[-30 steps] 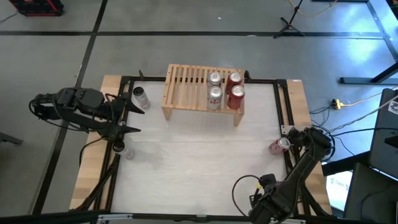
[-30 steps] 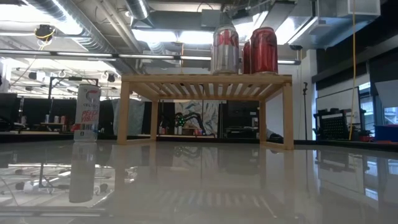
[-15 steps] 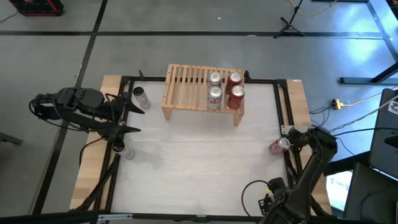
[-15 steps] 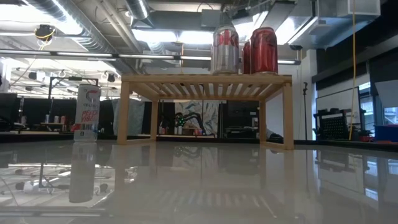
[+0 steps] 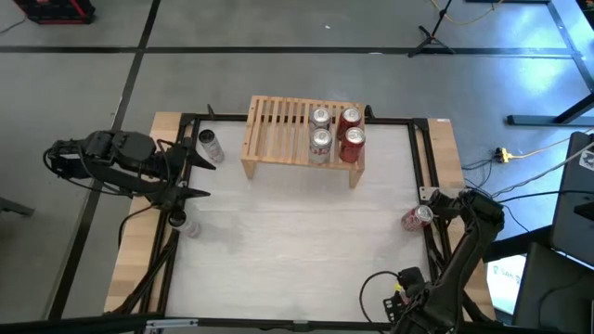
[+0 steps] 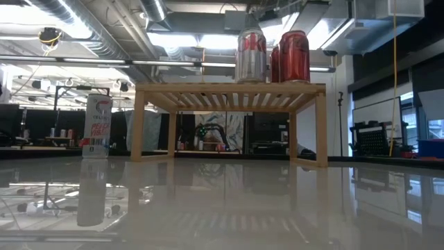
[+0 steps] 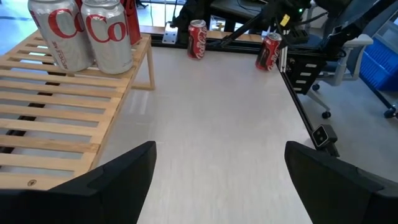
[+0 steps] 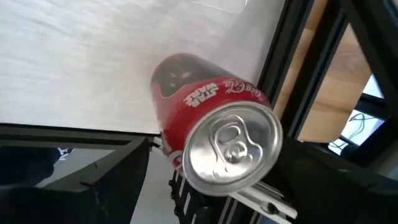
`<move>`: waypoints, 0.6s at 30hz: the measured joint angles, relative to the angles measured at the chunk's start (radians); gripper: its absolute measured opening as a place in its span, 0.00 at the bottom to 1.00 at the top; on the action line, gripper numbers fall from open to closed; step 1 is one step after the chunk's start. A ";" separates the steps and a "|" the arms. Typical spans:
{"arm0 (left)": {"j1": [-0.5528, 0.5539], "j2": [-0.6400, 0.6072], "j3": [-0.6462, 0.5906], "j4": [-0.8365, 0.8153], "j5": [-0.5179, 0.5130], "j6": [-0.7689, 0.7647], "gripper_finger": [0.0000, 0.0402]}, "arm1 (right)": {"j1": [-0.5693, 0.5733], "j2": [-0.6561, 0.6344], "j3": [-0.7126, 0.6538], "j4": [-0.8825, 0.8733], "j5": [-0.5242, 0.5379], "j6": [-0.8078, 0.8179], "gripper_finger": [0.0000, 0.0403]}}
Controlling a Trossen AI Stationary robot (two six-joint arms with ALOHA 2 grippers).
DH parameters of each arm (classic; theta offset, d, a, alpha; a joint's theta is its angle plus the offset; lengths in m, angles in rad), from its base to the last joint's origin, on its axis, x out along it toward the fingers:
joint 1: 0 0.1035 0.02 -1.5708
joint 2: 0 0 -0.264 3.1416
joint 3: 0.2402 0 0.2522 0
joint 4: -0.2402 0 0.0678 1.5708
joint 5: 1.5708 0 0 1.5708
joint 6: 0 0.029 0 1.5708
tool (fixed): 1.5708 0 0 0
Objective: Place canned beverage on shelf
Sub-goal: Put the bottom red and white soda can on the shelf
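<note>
The light-wood shelf (image 5: 302,139) stands at the table's far side. Two silver cans (image 5: 320,130) and two red cans (image 5: 351,130) stand upright on the right part of its slatted top. A red can (image 5: 413,220) stands on the table at the right edge, beside the black frame rail. My right gripper (image 5: 434,211) hangs open just over it, pointing steeply down. In the right wrist view the can's top (image 8: 233,146) shows between the two dark fingers, which touch nothing. My left gripper (image 5: 190,173) waits open at the table's left edge, pointing across the table.
A white and red can (image 5: 210,147) stands on the table left of the shelf, also seen in the low view (image 6: 98,125). A small pale can (image 5: 189,224) is below the left gripper. Another red can (image 7: 197,38) stands by the right rail. The shelf's left slats (image 7: 56,106) are bare.
My right arm has swung its elbow toward the table's right edge, and its gripper has come down a little over the red can, still open. The can has stayed where it was.
</note>
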 joint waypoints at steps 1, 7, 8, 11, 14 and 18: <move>0.000 0.000 0.000 0.000 0.000 0.000 0.87 | 0.000 0.000 -0.010 0.006 -0.001 -0.001 0.87; 0.000 0.000 0.000 0.000 0.000 -0.001 0.87 | 0.000 0.000 -0.060 0.037 0.000 -0.021 0.87; 0.000 0.000 0.000 0.000 0.000 -0.001 0.87 | 0.000 0.000 -0.068 0.046 0.000 -0.022 0.87; 0.000 0.000 0.000 0.000 0.000 -0.001 0.87 | 0.000 0.000 -0.091 0.083 -0.002 -0.023 0.87; 0.000 0.000 0.000 0.000 0.000 -0.001 0.87 | 0.000 -0.001 -0.106 0.134 0.000 -0.027 0.86; 0.000 0.000 0.000 0.000 0.000 0.000 0.87 | -0.001 -0.002 -0.107 0.169 0.004 -0.049 0.80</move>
